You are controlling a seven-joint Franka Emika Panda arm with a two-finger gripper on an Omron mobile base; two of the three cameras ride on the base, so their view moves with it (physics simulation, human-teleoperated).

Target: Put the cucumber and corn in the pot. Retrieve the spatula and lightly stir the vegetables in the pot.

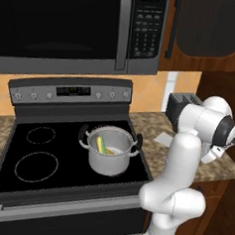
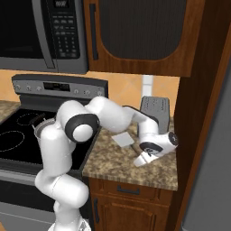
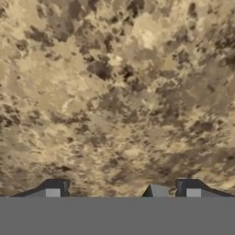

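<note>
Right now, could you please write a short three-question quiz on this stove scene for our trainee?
1. True or false: the cucumber and corn lie inside the pot.
2. The gripper stands over: A) the stovetop B) the granite counter C) the toaster
3. Fill in: the gripper's jaws are ____.

Key: 1 true; 2 B; 3 open, holding nothing.

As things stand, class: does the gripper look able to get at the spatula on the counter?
Probably yes. The spatula lies flat on the granite counter in front of the toaster, with nothing on top of it. The gripper is open, low over the counter just beside it, and nothing stands between them.
</note>
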